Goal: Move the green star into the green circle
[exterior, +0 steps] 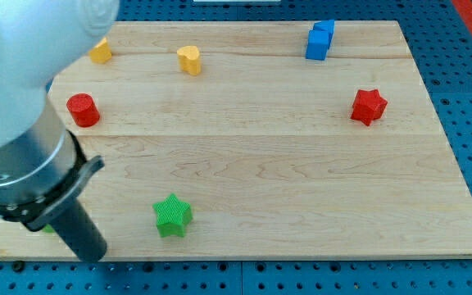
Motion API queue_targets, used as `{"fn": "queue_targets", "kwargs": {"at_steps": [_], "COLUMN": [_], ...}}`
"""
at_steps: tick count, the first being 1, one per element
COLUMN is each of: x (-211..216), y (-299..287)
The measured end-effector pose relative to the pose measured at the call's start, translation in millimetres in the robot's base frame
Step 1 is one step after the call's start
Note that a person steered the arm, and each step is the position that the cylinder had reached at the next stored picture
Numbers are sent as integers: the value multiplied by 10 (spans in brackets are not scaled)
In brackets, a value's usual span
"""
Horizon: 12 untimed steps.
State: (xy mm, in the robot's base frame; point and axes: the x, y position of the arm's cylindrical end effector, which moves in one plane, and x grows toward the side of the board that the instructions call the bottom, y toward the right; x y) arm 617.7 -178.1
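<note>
The green star (172, 215) lies near the view's bottom edge of the wooden board (301, 188), left of centre. My tip (94, 256) is at the board's bottom left, about a hundred pixels left of the star and slightly lower, not touching it. A small sliver of green (47, 227) shows at the left edge of the rod. It may be the green circle, but the arm hides most of it.
A red cylinder (82, 110) sits at the left. A yellow block (100, 52), partly hidden by the arm, and a yellow heart (189, 59) are at the top left. A blue block (319, 39) is at the top right, and a red star (368, 106) at the right.
</note>
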Motion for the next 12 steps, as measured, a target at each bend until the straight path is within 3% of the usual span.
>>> {"fn": "queue_targets", "kwargs": {"at_steps": [2, 4, 5, 6, 8, 9, 11, 12], "x": [-39, -419, -226, -120, -120, -301, -549, -796], "y": [-467, -591, -496, 106, 2012, 2099, 774, 781]}}
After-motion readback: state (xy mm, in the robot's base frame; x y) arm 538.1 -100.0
